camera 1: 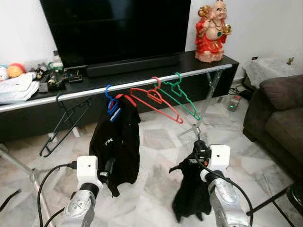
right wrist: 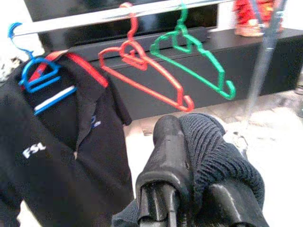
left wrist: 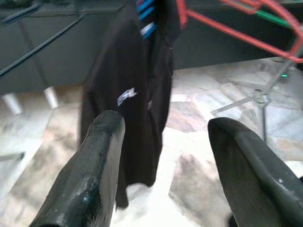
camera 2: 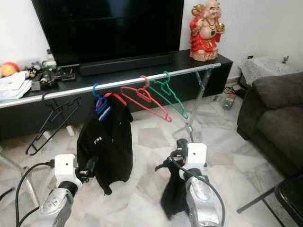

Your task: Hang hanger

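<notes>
Four hangers hang on the silver rail (camera 1: 142, 84): black hanger (camera 1: 64, 120), blue hanger (camera 1: 111, 101) carrying a black polo shirt (camera 1: 116, 142), red hanger (camera 1: 156, 101), green hanger (camera 1: 182, 97). Right gripper (right wrist: 189, 189) clamps a dark knitted garment (camera 1: 189, 194); left gripper (left wrist: 165, 161) gapes wide beside the shirt.

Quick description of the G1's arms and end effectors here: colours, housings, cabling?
Both forearms are silver metal. Each wrist carries a white boxy housing with a small dark round spot. Left end effector and right end effector have thick, long, matte black fingers, scuffed grey on the left. Black cables loop from each wrist.
</notes>
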Controlling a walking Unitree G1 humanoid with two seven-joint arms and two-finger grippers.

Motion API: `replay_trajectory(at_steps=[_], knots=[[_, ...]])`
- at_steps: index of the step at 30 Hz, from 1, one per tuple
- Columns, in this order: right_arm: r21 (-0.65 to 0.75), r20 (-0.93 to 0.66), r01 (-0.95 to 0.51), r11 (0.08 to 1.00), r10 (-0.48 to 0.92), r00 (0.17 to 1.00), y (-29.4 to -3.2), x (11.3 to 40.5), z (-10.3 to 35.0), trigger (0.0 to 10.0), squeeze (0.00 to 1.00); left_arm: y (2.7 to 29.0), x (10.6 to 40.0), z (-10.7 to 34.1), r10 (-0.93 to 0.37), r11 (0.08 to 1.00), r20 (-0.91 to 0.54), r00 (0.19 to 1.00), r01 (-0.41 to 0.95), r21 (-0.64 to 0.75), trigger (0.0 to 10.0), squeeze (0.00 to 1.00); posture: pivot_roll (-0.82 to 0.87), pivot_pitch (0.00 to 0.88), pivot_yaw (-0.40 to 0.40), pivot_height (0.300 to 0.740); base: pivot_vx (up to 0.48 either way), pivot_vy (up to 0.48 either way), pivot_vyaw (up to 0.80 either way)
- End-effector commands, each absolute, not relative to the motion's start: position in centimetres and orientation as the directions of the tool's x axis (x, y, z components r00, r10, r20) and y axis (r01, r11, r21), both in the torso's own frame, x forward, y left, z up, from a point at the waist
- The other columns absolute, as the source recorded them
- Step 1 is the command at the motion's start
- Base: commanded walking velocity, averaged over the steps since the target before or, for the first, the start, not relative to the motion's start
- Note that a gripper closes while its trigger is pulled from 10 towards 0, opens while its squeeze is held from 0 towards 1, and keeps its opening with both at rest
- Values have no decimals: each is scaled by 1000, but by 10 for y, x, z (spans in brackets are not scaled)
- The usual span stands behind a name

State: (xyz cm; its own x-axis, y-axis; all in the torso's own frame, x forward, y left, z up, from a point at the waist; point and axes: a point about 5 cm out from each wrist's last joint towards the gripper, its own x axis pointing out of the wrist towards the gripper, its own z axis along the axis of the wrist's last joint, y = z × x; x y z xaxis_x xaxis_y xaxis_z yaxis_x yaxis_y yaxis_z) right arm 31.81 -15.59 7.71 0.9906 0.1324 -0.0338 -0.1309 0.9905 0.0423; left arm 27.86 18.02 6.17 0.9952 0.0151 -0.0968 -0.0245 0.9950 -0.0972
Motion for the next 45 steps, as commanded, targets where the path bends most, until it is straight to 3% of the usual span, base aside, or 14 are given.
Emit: replay_trajectory(at_steps=[1,20,45], knots=[[42,-4,-153,987,154,988,-150,320,83,10000,0,184,277,62,32,993,-100,994,-43,-107,10000,0,9,24,42,740,0,0,794],[66,-25,-152,986,154,988,-148,318,77,10000,0,187,275,60,43,994,-117,992,-54,-97,10000,0,11,20,47,740,0,0,762],[74,-37,-105,992,108,993,-153,320,75,10000,0,184,276,60,28,993,-129,991,-42,-108,10000,0,14,23,44,740,0,129,0]])
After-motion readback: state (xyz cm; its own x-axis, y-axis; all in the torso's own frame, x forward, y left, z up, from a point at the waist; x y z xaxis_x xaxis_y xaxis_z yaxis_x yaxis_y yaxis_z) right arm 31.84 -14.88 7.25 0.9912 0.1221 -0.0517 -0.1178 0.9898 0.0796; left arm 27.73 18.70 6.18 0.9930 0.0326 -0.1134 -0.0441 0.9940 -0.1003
